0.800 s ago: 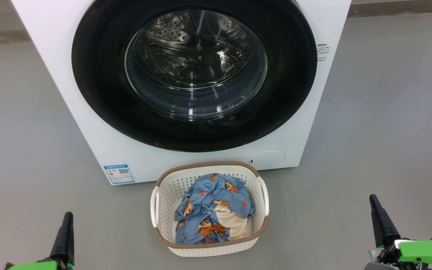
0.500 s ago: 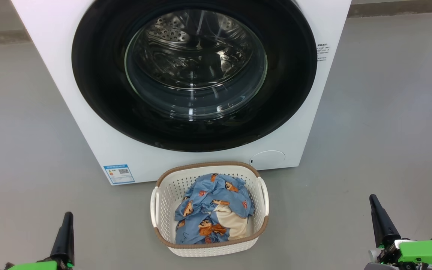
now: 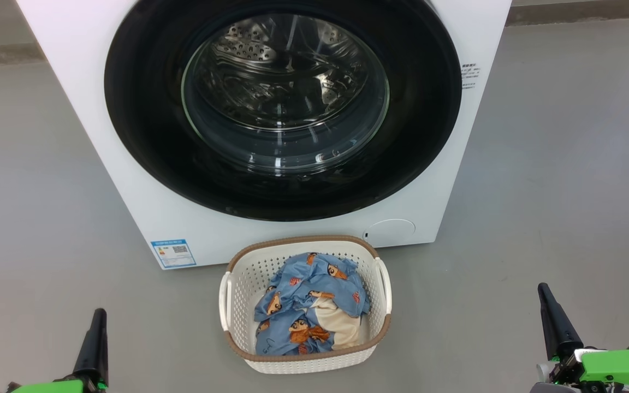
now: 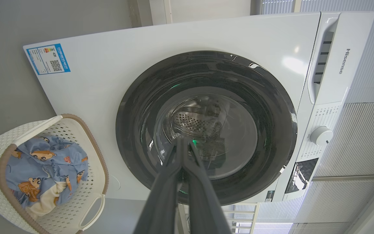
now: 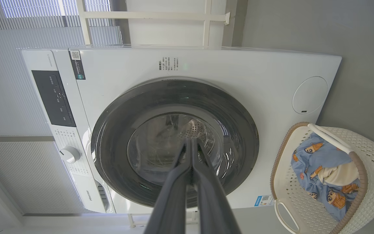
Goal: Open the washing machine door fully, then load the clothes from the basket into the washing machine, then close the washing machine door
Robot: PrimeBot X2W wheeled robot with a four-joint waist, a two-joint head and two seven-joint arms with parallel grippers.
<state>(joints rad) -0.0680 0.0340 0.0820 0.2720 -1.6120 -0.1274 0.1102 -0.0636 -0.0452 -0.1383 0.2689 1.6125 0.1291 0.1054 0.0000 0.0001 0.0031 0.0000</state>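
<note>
nothing has shifted since a moment ago: door shut, both my grippers clenched on nothing

on the large white boxy washing machine, the round door with its glossy black rim and bulging clear glass sits flush, the perforated steel drum gleaming behind it. just in front of the machine stands the small cream perforated plastic basket with a brown woven-look rim, holding the soft, crumpled light blue cartoon-print clothes. my left gripper and right gripper hang farther from the machine than the basket, so i judge door-opening hasn't begun.
</note>
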